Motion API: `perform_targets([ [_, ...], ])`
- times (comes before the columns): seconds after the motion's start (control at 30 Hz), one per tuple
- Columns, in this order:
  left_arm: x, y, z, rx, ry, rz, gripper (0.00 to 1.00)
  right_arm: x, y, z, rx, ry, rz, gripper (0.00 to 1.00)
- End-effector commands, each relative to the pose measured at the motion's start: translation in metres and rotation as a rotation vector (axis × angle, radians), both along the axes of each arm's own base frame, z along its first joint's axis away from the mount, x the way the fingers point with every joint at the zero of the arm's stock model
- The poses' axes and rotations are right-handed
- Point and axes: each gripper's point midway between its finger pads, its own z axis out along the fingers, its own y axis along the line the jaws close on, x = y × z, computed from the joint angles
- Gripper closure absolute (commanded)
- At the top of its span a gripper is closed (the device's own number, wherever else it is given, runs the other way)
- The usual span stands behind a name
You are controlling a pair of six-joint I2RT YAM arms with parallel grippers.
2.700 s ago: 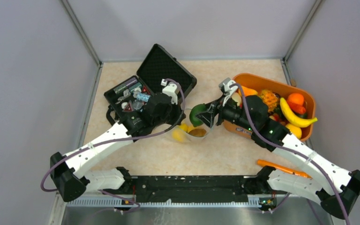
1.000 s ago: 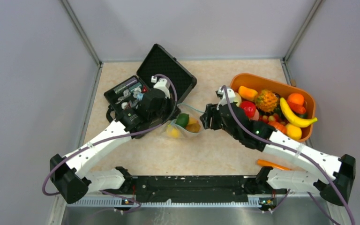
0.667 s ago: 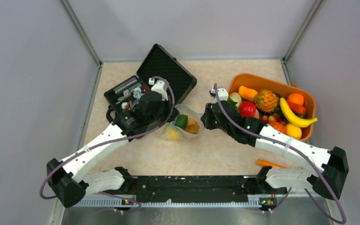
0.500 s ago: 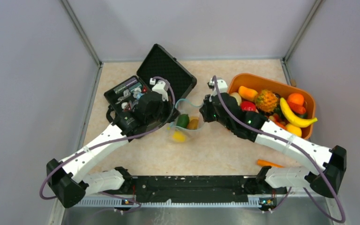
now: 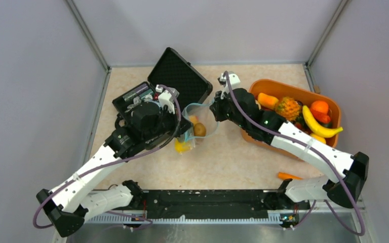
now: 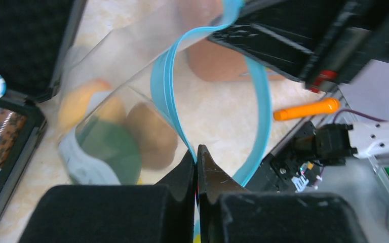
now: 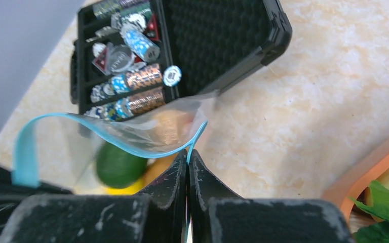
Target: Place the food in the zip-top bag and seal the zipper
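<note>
Top view: bag [image 5: 201,124] sits mid-tabletop [image 5: 233,162], strung between both hands, with the zipper [image 5: 197,105] pulled into an open loop. Left hand [image 5: 183,132] pinches the loop's 8 o'clock end, right hand [image 5: 216,108] its 2 o'clock end. The food [image 5: 199,129] is inside: a brown piece, plus a yellow piece low at 7 o'clock. Can't tell if the bag's bottom touches the tabletop. Open black case [image 5: 174,81] is at 11 o'clock of the bag, orange basket [image 5: 289,86] of toy fruit at 3 o'clock, orange stick [image 5: 289,176] at 5 o'clock, well apart. Left wrist: fingers fully closed on the zipper, with green, brown and yellowish pieces visible through the film at 9 o'clock. Right wrist: fingers clamped tight on the zipper at the mouth's corner. The mouth gapes toward 9 o'clock, with green and yellow pieces below it. The case with chips [image 7: 131,76] is at 12 o'clock.
</note>
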Motion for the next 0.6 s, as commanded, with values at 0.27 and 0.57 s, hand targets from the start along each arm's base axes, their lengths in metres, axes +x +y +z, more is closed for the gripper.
perform_targets([
  [0.27,0.005,-0.015,-0.007,-0.006,0.031,-0.031,1.00,0.009,-0.009,-0.034,-0.039,0.066,0.036,0.77],
  [0.57,0.022,-0.020,-0.041,-0.007,0.097,0.055,1.00,-0.013,-0.042,0.010,-0.032,-0.026,0.050,0.29],
])
